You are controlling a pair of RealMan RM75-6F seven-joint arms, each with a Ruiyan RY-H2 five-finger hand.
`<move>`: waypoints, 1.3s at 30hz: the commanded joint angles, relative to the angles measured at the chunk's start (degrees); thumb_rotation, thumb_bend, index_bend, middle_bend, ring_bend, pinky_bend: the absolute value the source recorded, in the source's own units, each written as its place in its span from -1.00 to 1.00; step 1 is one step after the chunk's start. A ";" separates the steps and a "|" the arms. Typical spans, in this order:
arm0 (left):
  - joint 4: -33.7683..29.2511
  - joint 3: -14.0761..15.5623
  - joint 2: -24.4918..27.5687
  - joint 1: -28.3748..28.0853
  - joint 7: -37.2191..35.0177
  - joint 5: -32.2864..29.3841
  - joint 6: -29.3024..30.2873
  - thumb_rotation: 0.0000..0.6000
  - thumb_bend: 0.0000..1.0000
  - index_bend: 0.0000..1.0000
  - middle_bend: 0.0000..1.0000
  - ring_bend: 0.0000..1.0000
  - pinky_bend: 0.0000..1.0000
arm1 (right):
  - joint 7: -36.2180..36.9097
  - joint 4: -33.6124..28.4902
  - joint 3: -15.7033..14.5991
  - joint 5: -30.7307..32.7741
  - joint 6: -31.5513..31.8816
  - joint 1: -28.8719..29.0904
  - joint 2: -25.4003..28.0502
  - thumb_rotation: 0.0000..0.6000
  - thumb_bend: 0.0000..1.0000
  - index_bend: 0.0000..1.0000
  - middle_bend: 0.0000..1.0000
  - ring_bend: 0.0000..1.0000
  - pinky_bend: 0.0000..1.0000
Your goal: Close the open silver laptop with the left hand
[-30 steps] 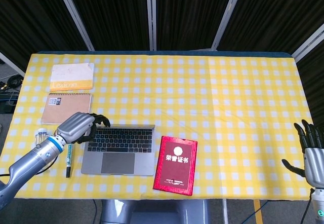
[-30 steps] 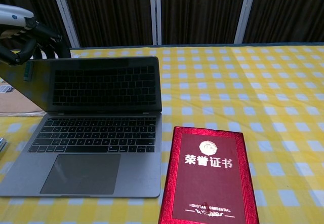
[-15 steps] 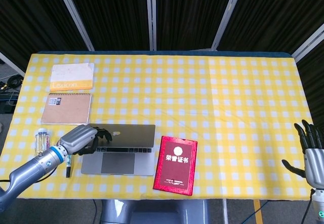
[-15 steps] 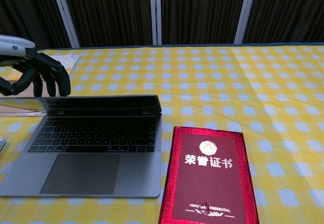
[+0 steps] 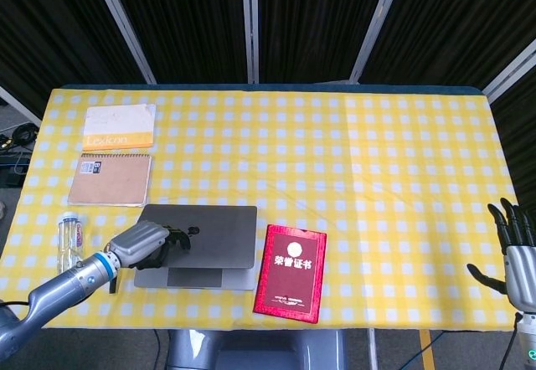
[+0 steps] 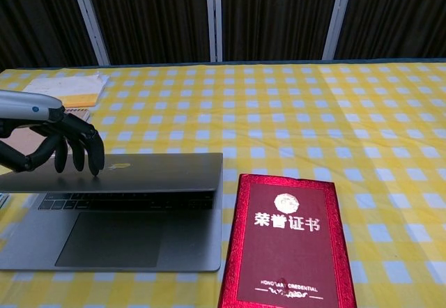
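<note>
The silver laptop (image 5: 213, 232) (image 6: 153, 172) lies near the front left of the table, its lid tipped far down toward the keyboard with a narrow gap still showing in the chest view. My left hand (image 5: 144, 244) (image 6: 52, 141) presses on the lid's left part with its dark fingers (image 6: 90, 156) bent downward, fingertips touching the lid's top. It holds nothing. My right hand (image 5: 515, 249) stays at the far right off the table edge, fingers spread and empty.
A red certificate book (image 5: 291, 272) (image 6: 287, 242) lies just right of the laptop. A black pen (image 5: 112, 278) and a small bottle (image 5: 67, 236) lie to the left. A brown notebook (image 5: 110, 178) and a white-and-orange book (image 5: 119, 126) sit behind on the yellow checked cloth (image 5: 377, 161).
The left hand has pushed the lid from upright down to nearly flat, moving forward and down with it. The right hand has not moved.
</note>
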 commanded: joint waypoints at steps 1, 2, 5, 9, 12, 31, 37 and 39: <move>1.92 0.91 -3.13 -0.48 1.44 -0.69 -1.19 1.00 1.00 -0.34 -0.38 -0.38 -0.26 | 0.14 0.03 0.09 0.17 0.04 -0.05 0.06 1.00 -1.00 -0.94 -1.00 -1.00 -1.00; 2.27 1.03 -3.73 -0.52 1.79 -0.92 -1.24 1.00 1.00 -0.34 -0.38 -0.38 -0.26 | 0.19 0.04 0.09 0.19 0.02 -0.05 0.08 1.00 -1.00 -0.94 -1.00 -1.00 -1.00; 3.00 1.48 -5.18 -0.68 2.88 -1.60 -1.51 1.00 1.00 -0.33 -0.38 -0.38 -0.26 | 0.30 0.08 0.10 0.14 0.09 -0.08 0.12 1.00 -1.00 -0.94 -1.00 -1.00 -1.00; 3.61 2.17 -6.69 -0.92 4.94 -2.19 -1.92 1.00 1.00 -0.34 -0.38 -0.38 -0.26 | 0.42 0.04 0.13 0.10 0.25 -0.16 0.20 1.00 -1.00 -0.94 -1.00 -1.00 -1.00; 4.02 2.71 -7.76 -1.10 6.83 -2.86 -2.29 1.00 1.00 -0.33 -0.38 -0.38 -0.26 | 0.51 0.02 0.11 0.04 0.30 -0.21 0.24 1.00 -1.00 -0.94 -1.00 -1.00 -1.00; 4.00 3.51 -10.12 -1.14 9.69 -5.18 -1.03 1.00 1.00 -0.33 -0.38 -0.38 -0.26 | 0.83 -0.17 0.04 -0.39 0.87 -0.52 0.48 1.00 -1.00 -0.93 -1.00 -1.00 -1.00; -1.10 1.96 -3.32 1.48 4.53 0.65 8.67 1.00 1.00 -0.35 -0.40 -0.38 -0.30 | 0.94 -0.27 -0.12 -0.84 1.06 -0.60 0.56 1.00 -1.00 -0.93 -1.00 -1.00 -1.00; -1.49 1.75 -1.49 3.31 4.19 2.48 13.43 1.00 0.51 -0.39 -0.51 -0.47 -0.45 | 0.91 -0.36 -0.18 -1.03 1.12 -0.62 0.58 1.00 -1.00 -0.93 -1.00 -1.00 -1.00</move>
